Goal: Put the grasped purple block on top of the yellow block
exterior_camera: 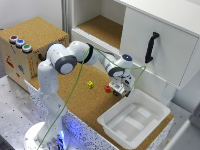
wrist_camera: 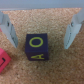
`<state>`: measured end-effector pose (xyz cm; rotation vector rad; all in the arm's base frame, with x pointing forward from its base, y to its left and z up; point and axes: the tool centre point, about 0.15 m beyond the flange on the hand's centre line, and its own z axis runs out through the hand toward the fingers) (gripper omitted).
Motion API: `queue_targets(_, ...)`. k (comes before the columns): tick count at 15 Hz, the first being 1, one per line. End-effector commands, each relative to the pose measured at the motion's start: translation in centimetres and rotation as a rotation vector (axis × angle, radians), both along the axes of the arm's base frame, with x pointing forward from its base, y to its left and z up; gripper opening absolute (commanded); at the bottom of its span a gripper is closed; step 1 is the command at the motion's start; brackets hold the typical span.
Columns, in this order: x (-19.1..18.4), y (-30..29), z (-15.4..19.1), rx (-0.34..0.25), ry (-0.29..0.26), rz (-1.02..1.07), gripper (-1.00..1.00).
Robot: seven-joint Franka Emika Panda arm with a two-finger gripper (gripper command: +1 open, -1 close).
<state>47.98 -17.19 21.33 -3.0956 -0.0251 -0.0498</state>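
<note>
In the wrist view the purple block, a dark cube with yellow letters on its faces, rests on the cork surface. My gripper is open and straddles it; the left finger and the right finger each stand clear of the cube with a gap. In the exterior view the gripper hangs low over the cork table, and the purple block can be made out under it. The yellow block lies on the cork toward the exterior view's left of the gripper, apart from it.
A small red block sits between the yellow block and the gripper. A white tray stands at the table's end on the exterior view's right. A white cabinet rises behind, and a button box stands at the left.
</note>
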Motion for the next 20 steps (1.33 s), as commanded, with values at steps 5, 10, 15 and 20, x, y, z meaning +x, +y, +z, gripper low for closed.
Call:
queue_targets(5,-2.1,1.6,-0.3,-0.120,-0.005,-0.054,-1.00)
queue_targets(10,-3.0,0.8,1.2,-0.101,-0.028,-0.100,-1.00)
queue_targets(15,-2.6,1.0,4.6,-0.046,-0.090,-0.074,-1.00)
queue_targets(20,-2.8,3.6,7.8,-0.014,-0.090,-0.091,-1.00)
